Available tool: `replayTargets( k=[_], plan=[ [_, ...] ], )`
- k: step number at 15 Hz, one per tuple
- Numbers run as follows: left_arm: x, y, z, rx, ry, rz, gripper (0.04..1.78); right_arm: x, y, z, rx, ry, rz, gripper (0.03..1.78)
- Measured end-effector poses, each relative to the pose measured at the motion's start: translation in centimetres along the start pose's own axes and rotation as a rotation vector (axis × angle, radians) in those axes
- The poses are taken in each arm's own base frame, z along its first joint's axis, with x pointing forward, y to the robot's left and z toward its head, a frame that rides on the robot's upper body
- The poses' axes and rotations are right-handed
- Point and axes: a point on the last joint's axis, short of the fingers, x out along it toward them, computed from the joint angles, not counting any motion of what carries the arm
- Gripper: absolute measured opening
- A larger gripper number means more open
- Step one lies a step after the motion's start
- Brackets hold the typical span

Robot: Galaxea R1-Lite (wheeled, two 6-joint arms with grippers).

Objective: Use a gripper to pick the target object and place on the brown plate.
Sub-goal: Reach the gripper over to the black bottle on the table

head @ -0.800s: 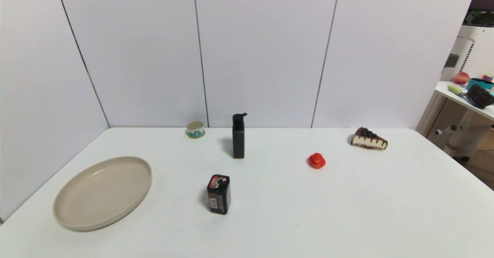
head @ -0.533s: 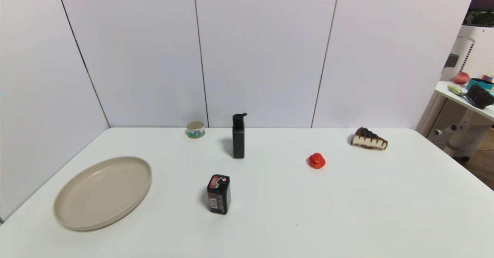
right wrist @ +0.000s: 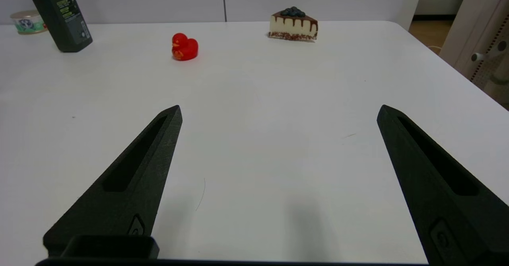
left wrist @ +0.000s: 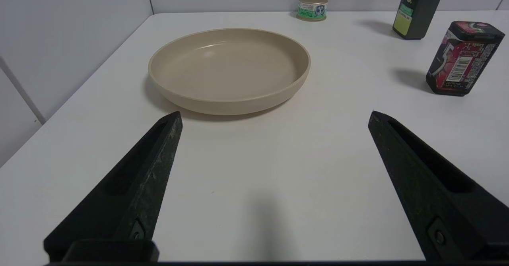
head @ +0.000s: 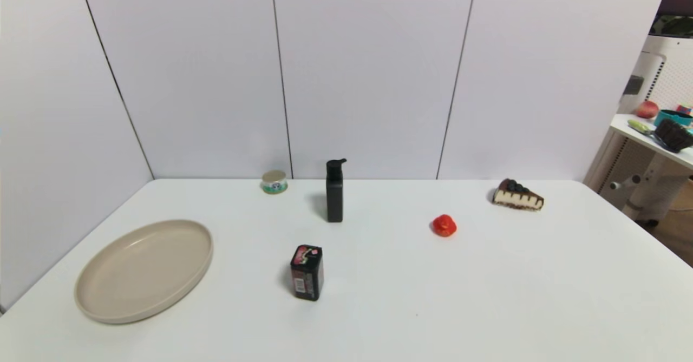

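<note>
Head view: neither arm visible; black bottle (head: 334, 191) upright mid-table (head: 487, 286), well apart from the bare brown plate (head: 143, 269). Left wrist view: left end effector (left wrist: 274, 117) spread wide above table; bottle's top cut off. Right wrist view: right end effector (right wrist: 278, 111) spread wide, holding nothing.

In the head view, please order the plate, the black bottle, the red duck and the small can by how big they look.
1. Plate
2. Black bottle
3. Red duck and small can: alike, and the can stands farther away, so unranked.
</note>
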Motion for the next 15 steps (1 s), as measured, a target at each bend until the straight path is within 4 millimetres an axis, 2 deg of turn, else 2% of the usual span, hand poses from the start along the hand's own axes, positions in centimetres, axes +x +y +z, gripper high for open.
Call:
replayTargets(
  k=[10, 12, 15],
  plan=[
    [0.1, 0.0, 0.1, 0.001, 0.014, 0.002, 1.69, 0.0, 0.0, 0.0, 0.000, 0.000, 0.000, 1.69],
    [0.2, 0.0, 1.8, 0.001, 0.014, 0.000, 1.69, 0.0, 0.0, 0.0, 0.000, 0.000, 0.000, 1.69],
    [0.9, -0.1, 6.6, 0.012, 0.007, -0.012, 1.69, 0.0, 0.0, 0.0, 0.000, 0.000, 0.000, 1.69]
  ],
)
